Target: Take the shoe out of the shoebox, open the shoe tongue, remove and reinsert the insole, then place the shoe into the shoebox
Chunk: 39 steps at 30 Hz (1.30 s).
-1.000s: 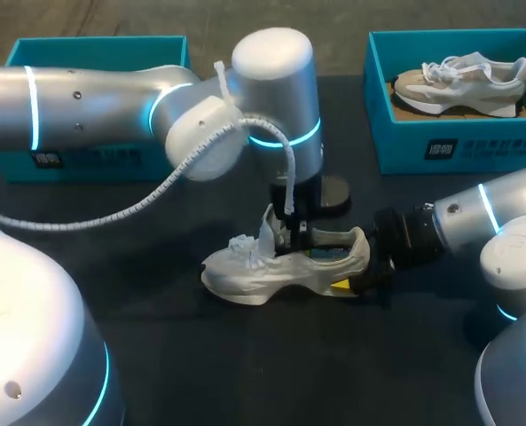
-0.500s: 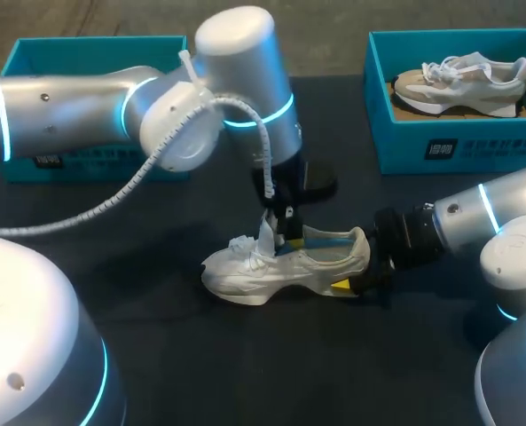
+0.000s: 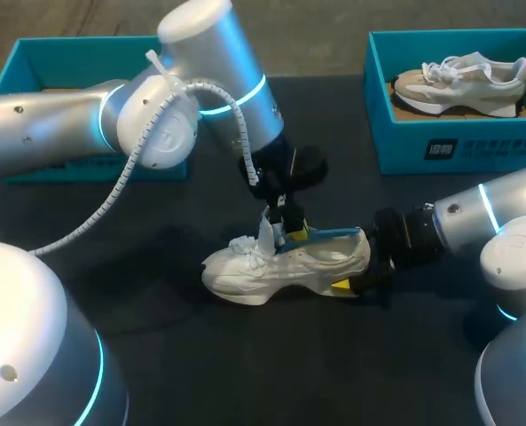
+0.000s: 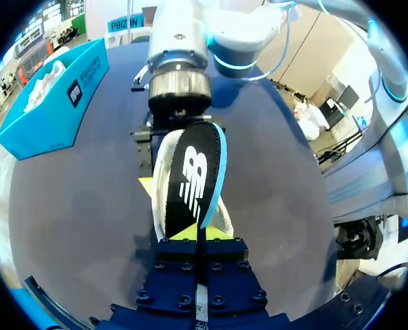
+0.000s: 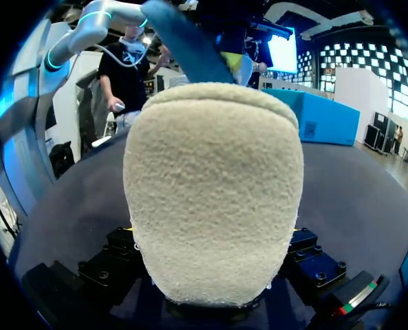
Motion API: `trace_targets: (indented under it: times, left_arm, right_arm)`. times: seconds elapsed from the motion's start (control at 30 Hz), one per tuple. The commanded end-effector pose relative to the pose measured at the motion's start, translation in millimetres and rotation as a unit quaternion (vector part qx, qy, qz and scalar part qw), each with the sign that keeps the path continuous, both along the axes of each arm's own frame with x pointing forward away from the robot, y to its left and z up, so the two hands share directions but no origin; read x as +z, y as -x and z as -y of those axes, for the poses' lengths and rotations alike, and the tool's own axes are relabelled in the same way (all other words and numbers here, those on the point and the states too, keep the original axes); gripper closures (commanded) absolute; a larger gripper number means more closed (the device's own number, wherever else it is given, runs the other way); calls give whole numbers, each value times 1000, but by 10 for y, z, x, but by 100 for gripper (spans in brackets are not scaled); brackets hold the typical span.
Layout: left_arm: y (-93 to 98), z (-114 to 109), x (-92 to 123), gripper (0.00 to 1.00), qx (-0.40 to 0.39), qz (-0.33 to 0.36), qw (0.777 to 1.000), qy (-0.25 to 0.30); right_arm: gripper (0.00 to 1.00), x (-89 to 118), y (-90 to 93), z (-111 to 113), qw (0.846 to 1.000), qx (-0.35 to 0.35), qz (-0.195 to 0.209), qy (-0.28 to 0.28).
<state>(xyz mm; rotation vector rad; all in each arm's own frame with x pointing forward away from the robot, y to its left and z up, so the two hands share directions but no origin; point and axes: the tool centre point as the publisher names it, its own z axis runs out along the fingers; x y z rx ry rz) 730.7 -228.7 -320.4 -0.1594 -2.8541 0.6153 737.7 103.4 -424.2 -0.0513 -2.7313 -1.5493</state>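
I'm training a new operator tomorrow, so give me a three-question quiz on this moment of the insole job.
1. Fill in: the right hand holds the shoe at its ____.
2. True or false: a second shoe sits in the shoebox at the table's far right.
3. Which hand pinches the insole? A) left hand B) right hand C) neither

Key: 1 heel; 2 true; 3 A.
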Motion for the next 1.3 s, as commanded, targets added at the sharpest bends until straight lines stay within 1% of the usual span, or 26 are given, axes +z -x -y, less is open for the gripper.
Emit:
trace_targets:
  times: [0.03, 0.3, 0.67, 0.73, 0.77, 0.83, 0.9, 1.0, 1.3]
  left_arm:
    - [14, 69, -28, 100, -4, -6, 1000, 8]
    - [62, 241, -45, 100, -14, -19, 1000, 12]
    - [64, 351, -4, 100, -14, -28, 999, 25]
    - [70, 360, -20, 72, -15, -29, 999, 23]
    - [73, 362, -26, 71, -16, -30, 999, 23]
    - [94, 360, -24, 62, -19, -26, 999, 23]
    - [112, 347, 3, 61, -21, -15, 999, 28]
    - [118, 336, 26, 52, -22, -5, 999, 29]
    - [127, 332, 116, 53, -32, 62, 997, 43]
  right_arm:
    - [100, 0, 11, 0, 1000, -1, 0, 2]
    - [100, 0, 11, 0, 1000, -1, 0, 2]
    - [100, 0, 11, 0, 1000, -1, 0, 2]
    - [100, 0, 11, 0, 1000, -1, 0, 2]
    - [100, 0, 11, 0, 1000, -1, 0, 2]
    - [100, 0, 11, 0, 1000, -1, 0, 2]
    - [100, 0, 11, 0, 1000, -1, 0, 2]
    - [100, 0, 11, 0, 1000, -1, 0, 2]
    - [100, 0, 11, 0, 1000, -1, 0, 2]
